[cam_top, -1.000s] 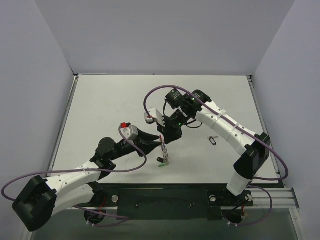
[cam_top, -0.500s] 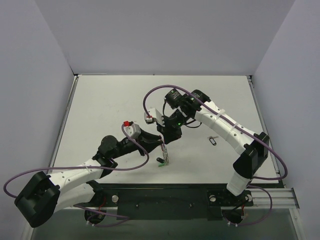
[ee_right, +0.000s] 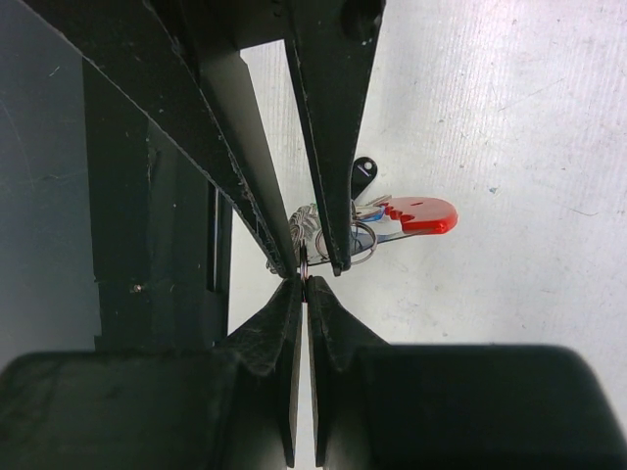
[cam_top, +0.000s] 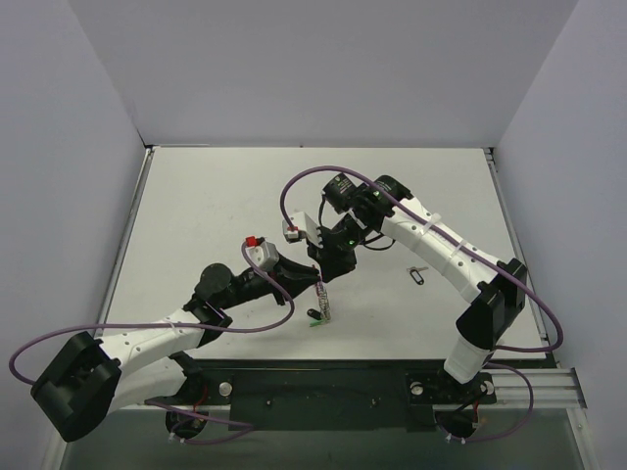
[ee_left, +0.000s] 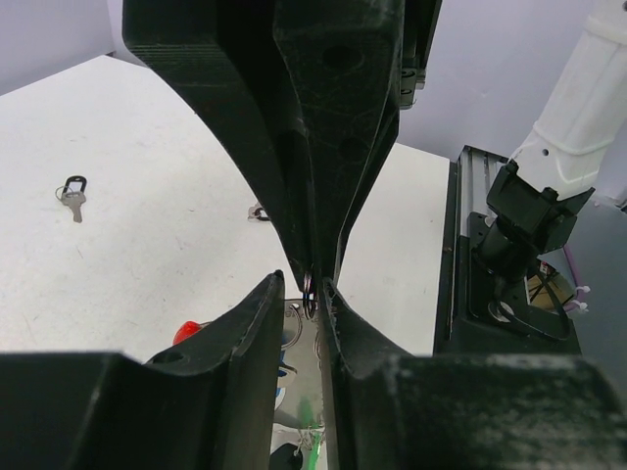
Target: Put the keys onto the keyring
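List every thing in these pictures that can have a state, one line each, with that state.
keyring, thin ring pinched in the right gripper.
right gripper, shut on the keyring.
left gripper, open a little, fingertips either side of the ring.
key, loose on the table, not on the keyring.
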Tool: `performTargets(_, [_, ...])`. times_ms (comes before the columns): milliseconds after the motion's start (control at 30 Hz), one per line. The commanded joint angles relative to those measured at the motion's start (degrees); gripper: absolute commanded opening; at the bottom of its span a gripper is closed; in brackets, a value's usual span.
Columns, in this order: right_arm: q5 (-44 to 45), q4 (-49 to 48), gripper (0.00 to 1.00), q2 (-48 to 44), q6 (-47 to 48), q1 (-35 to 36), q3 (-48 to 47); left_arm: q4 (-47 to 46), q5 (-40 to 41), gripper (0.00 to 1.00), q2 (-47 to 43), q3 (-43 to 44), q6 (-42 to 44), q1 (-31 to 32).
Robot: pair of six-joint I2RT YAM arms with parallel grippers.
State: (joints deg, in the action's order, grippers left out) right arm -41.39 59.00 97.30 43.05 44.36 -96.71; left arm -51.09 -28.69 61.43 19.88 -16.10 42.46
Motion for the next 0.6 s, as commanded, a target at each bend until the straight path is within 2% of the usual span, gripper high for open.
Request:
performTargets(0, [-2.1, 2.3, 0.00, 0.0, -0.2, 0.4, -2.2, -1.6, -1.5, 0.28, 0.2, 2.7, 0.4, 0.3])
performTargets(267, [-2.4, 2.4, 0.00, 0.2, -0.2, 0.5, -2.2, -0.3, -3.1, 0.18, 1.0, 3.8, 0.5, 0.3])
performTargets(333, [-2.4, 2.3, 0.00, 0.2, -0.2, 0.5, -2.1, -0.3, -3.7, 0.09, 1.1, 3.9, 0.7, 0.3])
performTargets(367, [-2.4, 2.3, 0.00, 0.2, -0.2, 0.5, -2.1, 0.0, -3.7, 0.00, 1.2, 4.0, 0.8, 0.3])
performTargets(567, [-2.4, 2.3, 0.00, -0.3, -0.2, 0.6, -2.1, 2.7, -3.4, 0.00, 0.4, 4.5, 1.9, 0.3])
